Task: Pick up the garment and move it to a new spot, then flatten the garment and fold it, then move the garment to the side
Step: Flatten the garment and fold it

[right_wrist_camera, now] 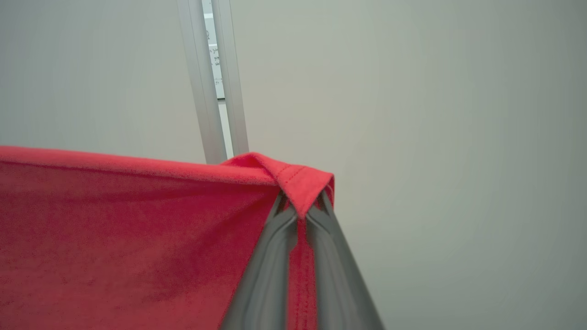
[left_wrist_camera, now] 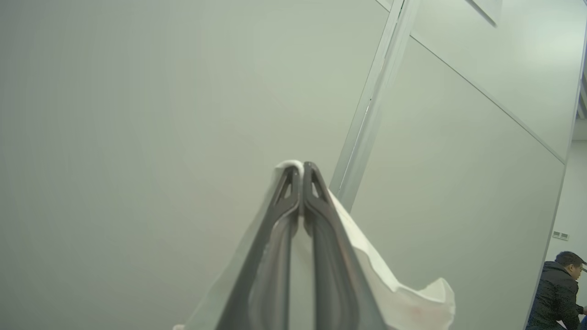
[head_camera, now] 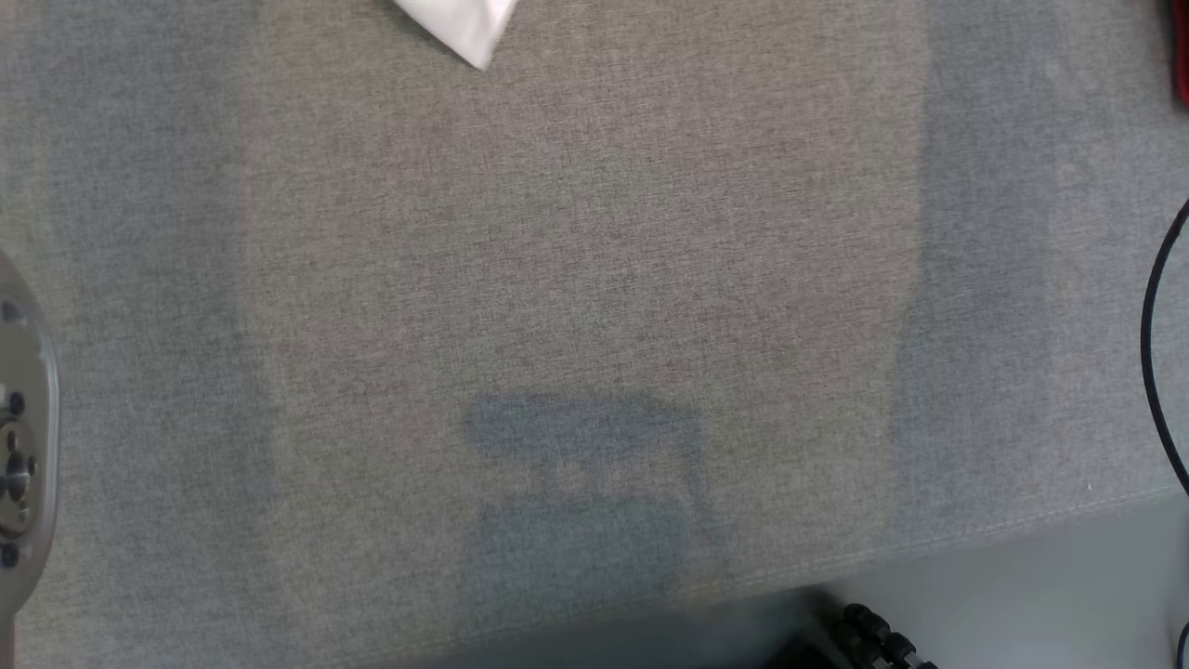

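Note:
My left gripper [left_wrist_camera: 301, 167] points up at a pale wall and is shut on a white fold of the garment [left_wrist_camera: 394, 293], which drapes down both sides of the fingers. Against the same kind of wall, my right gripper [right_wrist_camera: 302, 201] is shut on a hemmed red corner of the garment [right_wrist_camera: 114, 238]. From there the red cloth stretches taut to the left of that view. In the head view a white tip of the garment [head_camera: 464, 28] hangs in at the top edge. A red sliver [head_camera: 1182, 56] shows at the top right.
A grey cloth-covered table [head_camera: 594, 279] lies below, its front edge running along the lower right beside pale floor [head_camera: 1022, 576]. A black cable [head_camera: 1152, 353] loops at the right edge. A round metal part [head_camera: 19, 437] sits at the left. A person in a dark jacket [left_wrist_camera: 557, 293] is far off.

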You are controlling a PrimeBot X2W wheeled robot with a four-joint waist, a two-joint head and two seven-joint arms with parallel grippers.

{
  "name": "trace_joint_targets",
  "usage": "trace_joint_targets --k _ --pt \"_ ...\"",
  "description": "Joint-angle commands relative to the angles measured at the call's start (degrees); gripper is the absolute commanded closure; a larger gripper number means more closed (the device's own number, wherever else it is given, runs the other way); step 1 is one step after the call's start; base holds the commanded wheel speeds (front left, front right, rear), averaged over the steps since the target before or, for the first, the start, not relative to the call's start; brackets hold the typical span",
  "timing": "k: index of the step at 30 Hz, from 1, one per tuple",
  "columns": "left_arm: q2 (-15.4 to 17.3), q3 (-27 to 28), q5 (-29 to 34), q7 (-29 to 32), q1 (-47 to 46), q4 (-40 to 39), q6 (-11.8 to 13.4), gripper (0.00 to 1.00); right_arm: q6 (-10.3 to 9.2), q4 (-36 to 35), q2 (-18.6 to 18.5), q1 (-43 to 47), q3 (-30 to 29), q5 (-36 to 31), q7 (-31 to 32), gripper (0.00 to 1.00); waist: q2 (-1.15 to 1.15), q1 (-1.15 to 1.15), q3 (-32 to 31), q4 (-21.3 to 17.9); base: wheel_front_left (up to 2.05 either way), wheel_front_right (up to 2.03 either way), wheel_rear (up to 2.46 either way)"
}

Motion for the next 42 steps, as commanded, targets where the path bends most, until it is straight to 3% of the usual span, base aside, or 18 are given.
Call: trace_joint_targets --k 1,6,11,18,24,29,37,42 --pt "-0.3 -0.3 0.7 -1.4 -1.2 0.4 -0.4 1.0 -0.05 0.4 0.3 -0.8 -1.0 -1.4 -1.6 1.0 0.0 -0.01 -0.6 -0.3 0.0 0.0 0.0" --pt "-0.9 -1.0 1.0 -8.5 -4.4 0.6 -1.0 1.0 -0.06 -0.1 2.1 -4.3 -7.0 -7.8 -5.3 1.0 0.0 -0.01 -2.6 -0.5 0.0 0.0 0.0" --pt "-1.7 -0.3 -1.1 -10.1 -2.7 -1.3 -1.3 1.0 -0.06 -0.8 3.4 -3.1 -9.0 -12.1 -5.6 1.0 0.0 -0.01 -2.6 -0.3 0.0 0.0 0.0" --pt "-0.4 -2.1 -5.4 -10.1 10.6 -2.2 -1.4 1.0 -0.06 3.2 2.2 3.4 -2.7 -11.7 -5.6 1.0 0.0 -0.01 -2.0 1.4 0.0 0.0 0.0" --pt "1.7 -2.3 -9.5 -9.9 23.9 -7.3 -1.4 1.0 -0.07 6.9 0.1 9.1 6.0 -7.0 -5.2 1.0 0.0 -0.01 -4.1 3.3 0.0 0.0 0.0" --pt "3.0 -1.3 -12.4 -9.2 38.5 -14.4 -0.9 1.0 -0.07 7.1 -3.1 16.1 15.2 1.0 -1.5 1.0 0.0 -0.01 -9.4 5.1 0.0 0.0 0.0" --pt "1.1 0.7 -16.1 -8.3 62.5 -23.9 3.4 1.0 -0.08 0.8 -10.4 33.0 25.6 14.4 13.1 1.0 0.0 -0.01 -20.2 7.4 0.0 0.0 0.0" --pt "-0.9 0.7 -17.6 -8.4 74.4 -26.9 5.6 1.0 -0.1 -7.4 -16.7 46.3 27.4 19.8 23.2 1.0 0.0 -0.01 -25.7 8.6 0.0 0.0 0.0"
